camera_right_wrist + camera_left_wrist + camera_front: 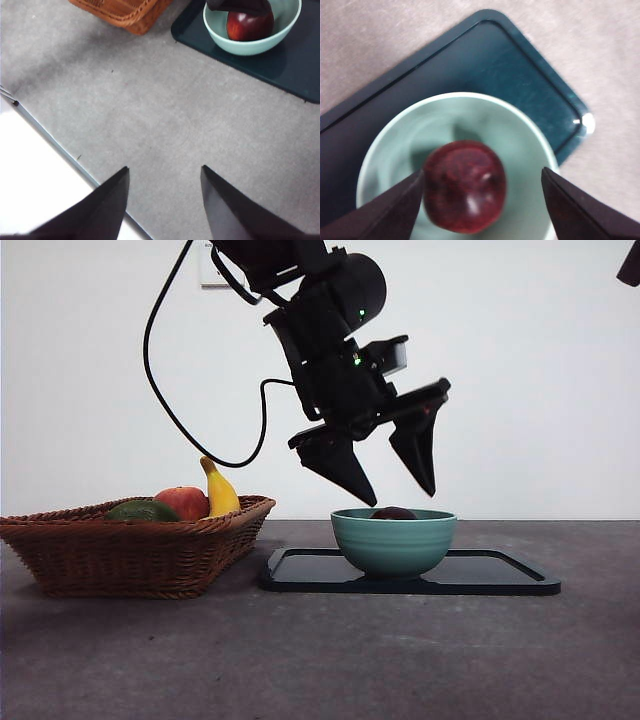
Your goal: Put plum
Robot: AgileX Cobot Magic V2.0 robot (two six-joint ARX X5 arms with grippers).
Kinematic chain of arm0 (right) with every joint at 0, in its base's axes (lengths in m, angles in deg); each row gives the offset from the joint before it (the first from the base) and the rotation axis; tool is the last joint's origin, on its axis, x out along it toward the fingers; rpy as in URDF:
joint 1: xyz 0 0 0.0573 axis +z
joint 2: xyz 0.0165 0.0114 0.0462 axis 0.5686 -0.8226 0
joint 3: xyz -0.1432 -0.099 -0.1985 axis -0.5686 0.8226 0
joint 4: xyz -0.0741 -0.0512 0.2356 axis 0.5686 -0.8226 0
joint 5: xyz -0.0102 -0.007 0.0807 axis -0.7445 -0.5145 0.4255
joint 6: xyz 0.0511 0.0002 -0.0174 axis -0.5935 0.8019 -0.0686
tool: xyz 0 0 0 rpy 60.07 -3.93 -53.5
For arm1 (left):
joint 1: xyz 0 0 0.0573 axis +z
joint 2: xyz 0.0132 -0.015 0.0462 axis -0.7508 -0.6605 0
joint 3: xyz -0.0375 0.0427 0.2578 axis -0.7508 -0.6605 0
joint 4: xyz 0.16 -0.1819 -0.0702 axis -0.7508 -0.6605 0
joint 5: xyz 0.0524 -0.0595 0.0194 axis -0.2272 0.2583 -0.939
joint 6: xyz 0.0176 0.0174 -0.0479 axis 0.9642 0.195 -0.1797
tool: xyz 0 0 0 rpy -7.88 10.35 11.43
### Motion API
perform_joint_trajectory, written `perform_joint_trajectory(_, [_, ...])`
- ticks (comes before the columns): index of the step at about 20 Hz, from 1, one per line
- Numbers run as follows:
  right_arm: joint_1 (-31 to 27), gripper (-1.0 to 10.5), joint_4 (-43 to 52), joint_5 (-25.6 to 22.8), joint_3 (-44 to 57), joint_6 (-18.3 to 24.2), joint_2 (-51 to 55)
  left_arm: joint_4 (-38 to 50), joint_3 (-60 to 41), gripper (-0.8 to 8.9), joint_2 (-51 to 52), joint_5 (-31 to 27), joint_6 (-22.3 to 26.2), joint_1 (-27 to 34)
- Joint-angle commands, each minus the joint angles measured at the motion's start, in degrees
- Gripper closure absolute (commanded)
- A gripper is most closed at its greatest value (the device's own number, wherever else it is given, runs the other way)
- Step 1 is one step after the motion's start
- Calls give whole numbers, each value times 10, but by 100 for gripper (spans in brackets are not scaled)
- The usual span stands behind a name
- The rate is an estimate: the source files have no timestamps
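From the front, the left gripper (398, 487) is hanging just above the bowl (393, 543) with its jaws spread wide and nothing between them. The plum (394, 513) is sitting inside the bowl, only its top showing over the rim; the basket (130, 555) is lying well to one side of the bowl.

In the left wrist view the plum (465, 186) is resting at the bowl's bottom, clear of both jaws. Lowering straight down, jaws kept wide, looks safest, so neither tip clips the rim.

In the right wrist view the right gripper (165, 200) is waiting well away from the bowl, jaws parted and empty.
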Motion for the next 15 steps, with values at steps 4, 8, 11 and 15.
perform_joint_trajectory(4, [4,719,2,2,-2,-6,-3,3,18,434,-42,-18,7,-9])
perform_joint_trajectory(8, [4,719,2,2,-2,-6,-3,6,18,435,-47,-21,8,-9])
perform_joint_trajectory(11, [4,719,2,2,-2,-6,-3,1,18,449,-51,-21,7,-9])
perform_joint_trajectory(15, [4,719,3,2,-2,-6,-3,-1,18,571,-51,-24,7,-12])
